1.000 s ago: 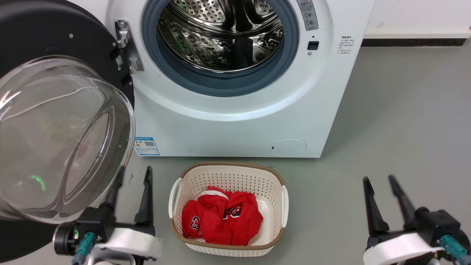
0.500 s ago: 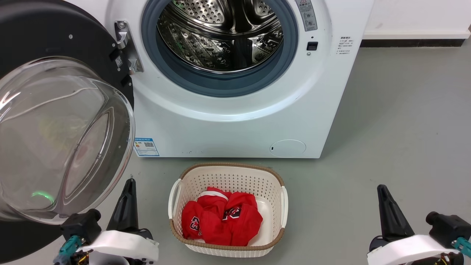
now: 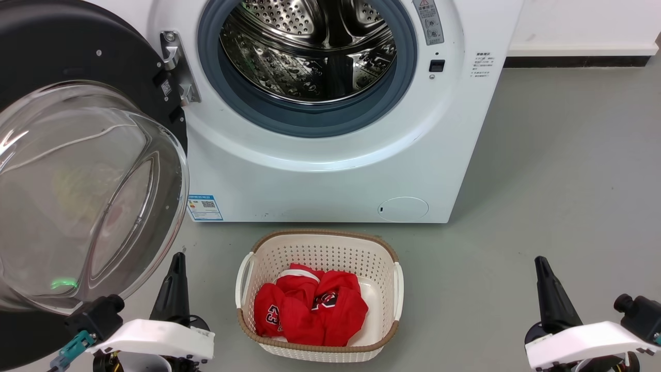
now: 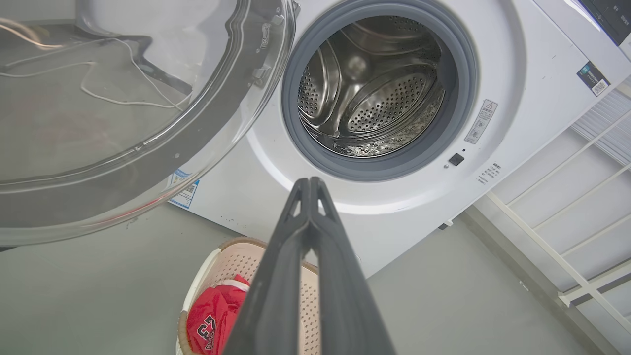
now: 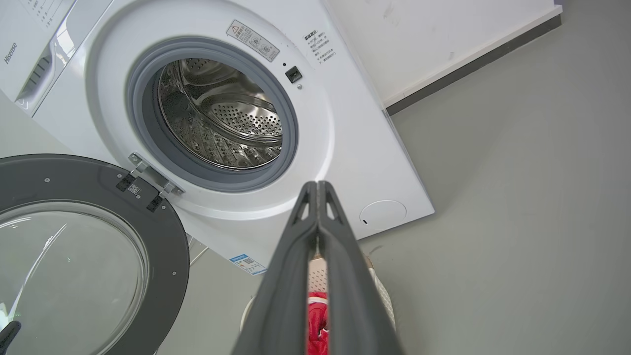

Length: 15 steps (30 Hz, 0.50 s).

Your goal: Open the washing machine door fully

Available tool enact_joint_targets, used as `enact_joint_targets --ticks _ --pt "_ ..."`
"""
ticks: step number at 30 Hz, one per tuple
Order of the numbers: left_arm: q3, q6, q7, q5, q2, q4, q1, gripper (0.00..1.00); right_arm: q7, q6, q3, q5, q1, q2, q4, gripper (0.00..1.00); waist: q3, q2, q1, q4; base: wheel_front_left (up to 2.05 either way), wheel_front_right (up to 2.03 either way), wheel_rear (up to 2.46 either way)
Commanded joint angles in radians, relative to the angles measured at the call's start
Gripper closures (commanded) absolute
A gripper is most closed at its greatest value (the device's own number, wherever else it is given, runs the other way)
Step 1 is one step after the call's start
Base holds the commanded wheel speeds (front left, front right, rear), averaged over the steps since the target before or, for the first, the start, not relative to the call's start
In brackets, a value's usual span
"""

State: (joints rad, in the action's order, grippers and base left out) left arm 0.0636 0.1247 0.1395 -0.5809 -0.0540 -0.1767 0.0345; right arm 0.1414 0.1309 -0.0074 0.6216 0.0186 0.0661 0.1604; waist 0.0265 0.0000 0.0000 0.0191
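washing machine door [image 3: 88, 170] stands open; left claw [image 3: 178, 258] closed, just beside it

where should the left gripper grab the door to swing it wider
Pinch the door's black rim at its lower edge, away from the hinge, coming from below with the left gripper. The domed glass bowl looks smooth and bulges out, giving the fingers no hold; the rim offers an edge.
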Motion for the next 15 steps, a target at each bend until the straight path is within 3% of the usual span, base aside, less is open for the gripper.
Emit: enact_joint_targets --ticks 1,15 --pt "0.003 0.002 -0.008 -0.037 -0.003 0.010 0.030 1.00 -0.005 0.000 -0.003 0.039 -0.034 0.010 -0.009 1.00 0.000 0.0000 0.0000 0.000 0.00 0.00 0.00" --pt "0.013 0.004 -0.059 -0.242 -0.002 -0.006 0.041 1.00 -0.046 0.000 -0.011 0.247 -0.054 0.014 0.009 1.00 -0.004 0.0000 0.0000 -0.003 0.00 0.00 0.00"
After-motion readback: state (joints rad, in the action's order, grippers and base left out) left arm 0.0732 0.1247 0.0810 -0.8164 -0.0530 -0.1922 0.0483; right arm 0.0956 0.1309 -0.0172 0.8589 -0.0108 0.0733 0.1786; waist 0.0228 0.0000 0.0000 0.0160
